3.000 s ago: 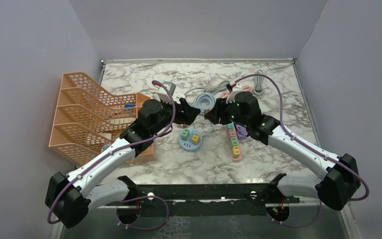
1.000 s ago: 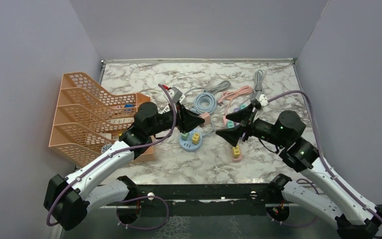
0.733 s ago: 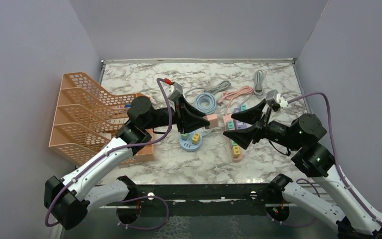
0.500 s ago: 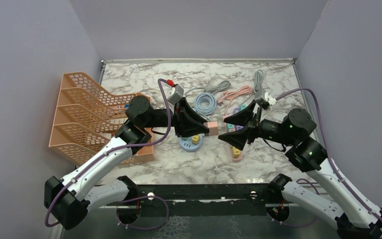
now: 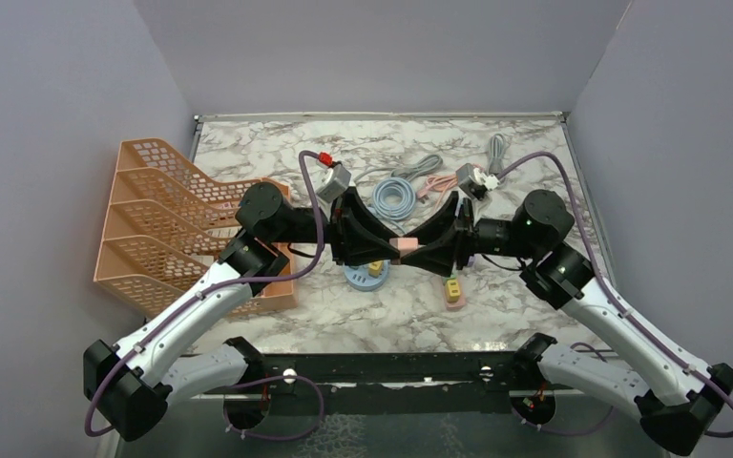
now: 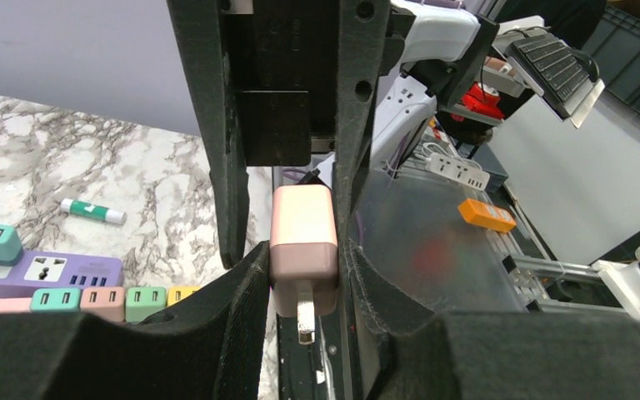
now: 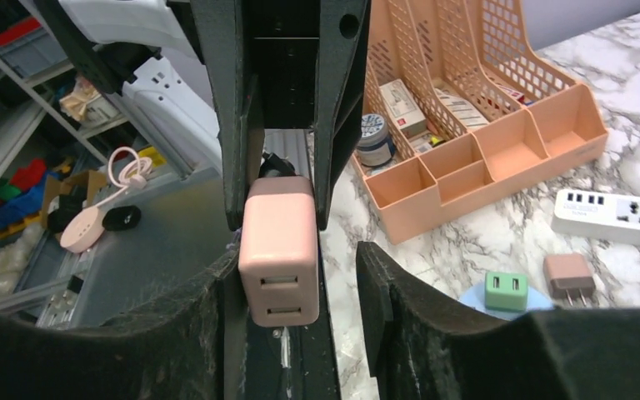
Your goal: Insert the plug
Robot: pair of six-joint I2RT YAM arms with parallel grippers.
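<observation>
at the centre of the top view, above the bench (image 5: 344, 320), the pink plug (image 5: 403, 245) hangs in mid-air between the two arms. the left jaws are clamped on its sides; in the left wrist view its metal prong (image 6: 303, 321) points back toward that wrist.

change: a second ago the right arm (image 5: 592, 301) stood off to the right with its jaws spread wide. it has now swung in to meet the left, and the right jaws are narrowing around the same plug. they are not yet tight, since a gap shows beside it in the right wrist view.

reading: a hand-over is probably under way, because a grip from the right would leave the prongs pointing outward, free for a socket.

surroundings: the round blue hub (image 5: 367, 272) lies on the bench just below the plug. the pastel power strip (image 5: 452, 289), lower right of it, is partly covered by the right arm. a coiled blue cable (image 5: 394, 198) lies above centre, and an orange file rack (image 5: 153, 215) fills the left. both arms hang over the sockets and would need to clear them before insertion.
</observation>
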